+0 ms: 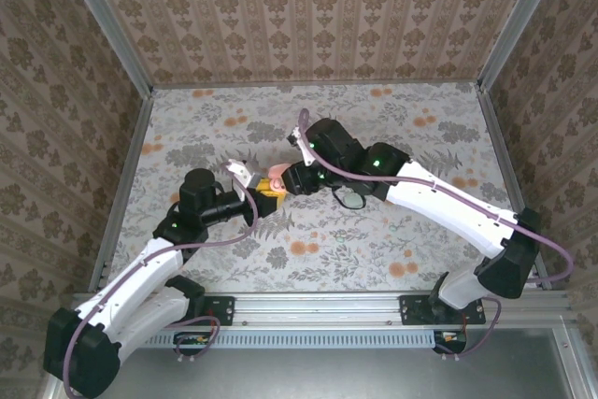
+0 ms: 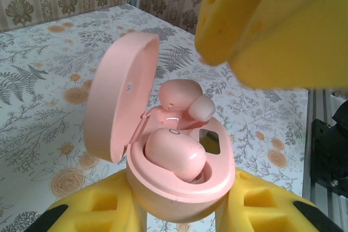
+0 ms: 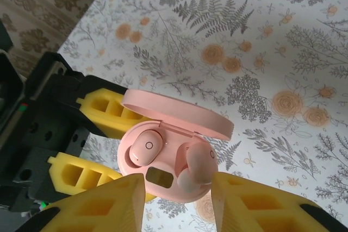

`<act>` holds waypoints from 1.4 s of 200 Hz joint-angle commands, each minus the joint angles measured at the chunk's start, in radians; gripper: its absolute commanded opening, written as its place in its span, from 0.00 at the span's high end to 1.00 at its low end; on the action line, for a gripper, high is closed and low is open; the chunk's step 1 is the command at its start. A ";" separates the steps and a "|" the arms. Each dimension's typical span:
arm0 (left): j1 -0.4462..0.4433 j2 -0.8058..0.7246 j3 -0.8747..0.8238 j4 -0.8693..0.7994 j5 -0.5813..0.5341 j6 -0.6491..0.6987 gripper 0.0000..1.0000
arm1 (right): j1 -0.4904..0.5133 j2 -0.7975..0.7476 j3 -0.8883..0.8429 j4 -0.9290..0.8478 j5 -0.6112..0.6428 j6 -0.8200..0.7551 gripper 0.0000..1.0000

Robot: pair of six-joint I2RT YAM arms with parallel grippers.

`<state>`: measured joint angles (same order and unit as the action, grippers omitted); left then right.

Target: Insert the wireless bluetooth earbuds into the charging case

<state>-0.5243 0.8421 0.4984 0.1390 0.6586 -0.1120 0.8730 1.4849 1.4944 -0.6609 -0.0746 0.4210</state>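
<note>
Charging case (image 2: 179, 186) sits lid-up, clamped in the left gripper (image 2: 182, 213). Right gripper (image 3: 176, 199) has its jaws apart, flanking the tilted earbud (image 3: 199, 161).

One charging case (image 2: 179, 188) and two earbuds (image 2: 174, 153), as far as visible.

You have open table (image 1: 392, 114) along the far side and at the near right, well away from the crowded middle. There the left gripper (image 1: 262, 199) clamps the case (image 2: 179, 183), and the right gripper (image 3: 176, 202) hangs just above it, fingers (image 3: 261, 205) parted either side of the tilted earbud (image 3: 198, 161), so the way down to the case's mouth is tight. The raised lid (image 2: 119, 96) shuts off one side of the case, and walls (image 1: 308, 16) close the left, far and right edges.
</note>
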 commanded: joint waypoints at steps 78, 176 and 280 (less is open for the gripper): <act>-0.006 -0.033 0.015 0.020 -0.002 -0.012 1.00 | -0.120 -0.063 -0.158 0.110 -0.067 0.226 0.62; 0.009 -0.124 0.001 -0.104 -0.143 0.010 1.00 | -0.217 0.117 -0.200 0.182 -0.038 0.246 0.64; 0.026 -0.264 -0.006 -0.265 -0.211 0.031 1.00 | -0.173 0.669 0.253 0.071 0.016 0.306 0.67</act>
<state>-0.5079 0.6037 0.4980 -0.0872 0.4572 -0.1001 0.6861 2.0605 1.6520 -0.5194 -0.0998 0.7410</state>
